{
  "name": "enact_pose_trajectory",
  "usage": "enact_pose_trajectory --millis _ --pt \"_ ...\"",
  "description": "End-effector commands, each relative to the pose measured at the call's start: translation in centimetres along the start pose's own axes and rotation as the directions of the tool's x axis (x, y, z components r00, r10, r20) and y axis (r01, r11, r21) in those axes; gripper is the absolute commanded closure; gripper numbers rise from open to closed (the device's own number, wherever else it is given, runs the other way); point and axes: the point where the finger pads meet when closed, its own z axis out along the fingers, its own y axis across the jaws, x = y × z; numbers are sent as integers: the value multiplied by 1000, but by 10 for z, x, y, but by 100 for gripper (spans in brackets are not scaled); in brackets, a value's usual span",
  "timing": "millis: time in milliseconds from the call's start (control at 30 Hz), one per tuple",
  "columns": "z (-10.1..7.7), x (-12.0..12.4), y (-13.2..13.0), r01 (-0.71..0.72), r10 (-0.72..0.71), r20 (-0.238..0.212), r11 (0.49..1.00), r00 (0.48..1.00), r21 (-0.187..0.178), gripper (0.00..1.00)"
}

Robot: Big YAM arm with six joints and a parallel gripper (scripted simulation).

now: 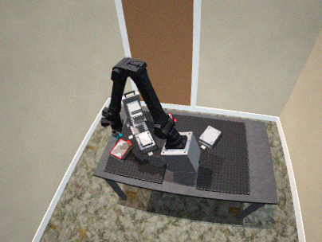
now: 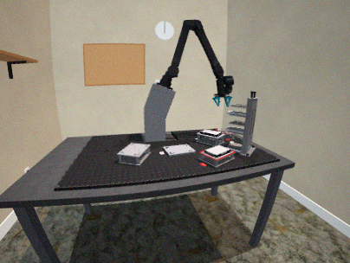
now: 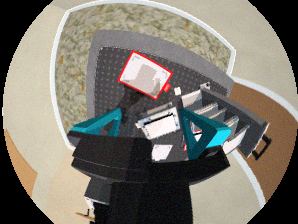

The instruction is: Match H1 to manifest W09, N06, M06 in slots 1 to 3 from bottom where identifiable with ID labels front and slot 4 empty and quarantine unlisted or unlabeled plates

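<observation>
The plate hotel H1 (image 2: 243,125) stands at the table's right end, a grey post with thin shelves; it also shows in the overhead view (image 1: 135,111) and the wrist view (image 3: 222,115). I cannot read any labels or tell which shelves hold plates. My gripper (image 2: 222,101) hangs open and empty in the air, level with the upper shelves and a little farther back; it also shows in the wrist view (image 3: 152,129). A plate with a white top (image 2: 217,154) sits in a red-framed nest (image 1: 120,149) (image 3: 143,75). Another plate (image 2: 210,136) (image 1: 144,139) rests on a nest beside the hotel.
A low flat nest (image 2: 178,150) lies mid-table. A grey raised block (image 2: 134,153) (image 1: 210,136) stands farther from the hotel. The arm's grey base column (image 2: 157,113) rises at the back. A second red-edged nest (image 1: 172,116) peeks out behind the arm.
</observation>
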Motion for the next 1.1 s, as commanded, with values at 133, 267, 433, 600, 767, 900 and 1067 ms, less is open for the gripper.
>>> enact_pose_trajectory --millis 133,267,433,600,767,900,1067 --pt "-4 -16 -12 183 -184 -35 982 982 -42 0" --pt "-4 -16 -13 219 -222 -50 974 974 -59 0" --pt "-4 -16 -13 313 -322 -84 944 943 -107 0" --pt "8 -21 -11 352 -361 -77 930 929 -108 0" --pt "26 -14 -2 358 -369 -81 926 926 -121 0" --pt "32 -13 -6 348 -358 -82 930 930 -114 0" --pt "49 -14 -2 346 -355 -79 931 931 -115 0"
